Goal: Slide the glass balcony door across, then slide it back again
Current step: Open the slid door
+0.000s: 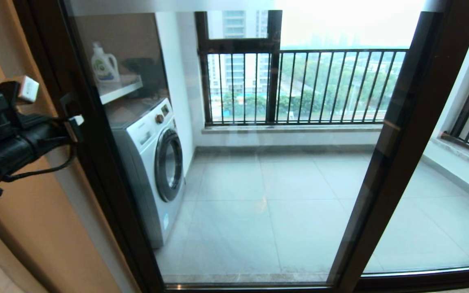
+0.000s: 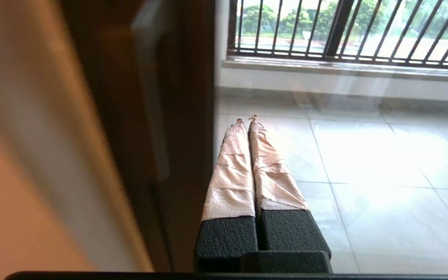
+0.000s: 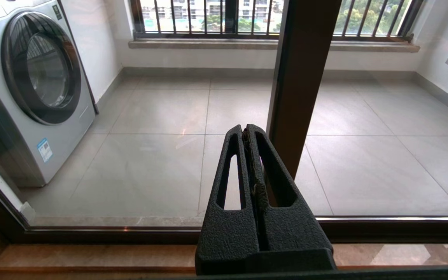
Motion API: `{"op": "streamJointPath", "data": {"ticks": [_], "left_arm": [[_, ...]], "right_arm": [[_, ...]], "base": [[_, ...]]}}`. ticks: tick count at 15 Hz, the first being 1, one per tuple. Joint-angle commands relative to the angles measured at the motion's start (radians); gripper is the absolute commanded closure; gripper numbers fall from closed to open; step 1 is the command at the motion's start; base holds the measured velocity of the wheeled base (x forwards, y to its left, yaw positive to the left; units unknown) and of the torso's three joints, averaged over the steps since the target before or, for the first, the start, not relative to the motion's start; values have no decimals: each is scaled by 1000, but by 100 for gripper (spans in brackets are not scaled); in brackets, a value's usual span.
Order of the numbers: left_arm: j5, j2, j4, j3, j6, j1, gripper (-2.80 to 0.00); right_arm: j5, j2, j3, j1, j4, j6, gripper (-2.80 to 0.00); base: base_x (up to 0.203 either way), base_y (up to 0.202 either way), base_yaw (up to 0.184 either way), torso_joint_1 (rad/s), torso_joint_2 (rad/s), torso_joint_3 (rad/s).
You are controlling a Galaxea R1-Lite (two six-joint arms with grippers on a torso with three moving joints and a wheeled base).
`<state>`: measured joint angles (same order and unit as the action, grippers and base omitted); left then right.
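Note:
The glass balcony door (image 1: 259,183) fills the head view, a clear pane in a dark-brown frame. Its left upright (image 1: 96,171) stands against the tan wall. My left gripper (image 1: 76,121) is at that upright at about mid height. In the left wrist view its taped fingers (image 2: 231,167) are pressed together with nothing between them, and the left gripper (image 2: 246,119) lies alongside the dark upright (image 2: 177,116), tips toward the glass. The pull handle does not show clearly. My right gripper (image 3: 245,128) is shut and empty, low before the door's bottom rail (image 3: 91,233), beside another brown upright (image 3: 301,77); it is outside the head view.
A white washing machine (image 1: 153,162) stands behind the glass at the left, with a detergent bottle (image 1: 104,65) on a shelf above it. The barred window (image 1: 320,85) closes the balcony's far side. A second framed glass panel (image 1: 442,211) lies to the right. The tan wall (image 1: 23,228) is at the left.

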<state>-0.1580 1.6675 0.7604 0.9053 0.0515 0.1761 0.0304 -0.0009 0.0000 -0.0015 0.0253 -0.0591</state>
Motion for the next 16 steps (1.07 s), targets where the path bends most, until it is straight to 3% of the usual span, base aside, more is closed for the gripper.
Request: {"op": "streamJointPath", "data": {"ticks": [1,3,6,10,12,16], "left_arm": [[-56,-41,4,-42,-1,114,0],[-65,8,15,-35,-3,175,0],[-66,91,70,-14,-5,196,0],[-67,212,116,44,-7,188,0],[-67,266,118,85,-37,176,0],[-71,287,119,121,-62,141,0]], "right_arm": [[0,1,12,0,1,0,0],[0,1,12,0,1,0,0],[0,1,12,0,1,-1,0],[0,1,12,0,1,0,0],[0,1,12,0,1,1,0],[0,1,12,0,1,-1,0]], "base": [[0,0,0,0,0,0],[0,0,0,0,0,0],[0,0,0,0,0,0],[0,0,0,0,0,0],[0,0,0,0,0,0],[0,0,0,0,0,0]]}}
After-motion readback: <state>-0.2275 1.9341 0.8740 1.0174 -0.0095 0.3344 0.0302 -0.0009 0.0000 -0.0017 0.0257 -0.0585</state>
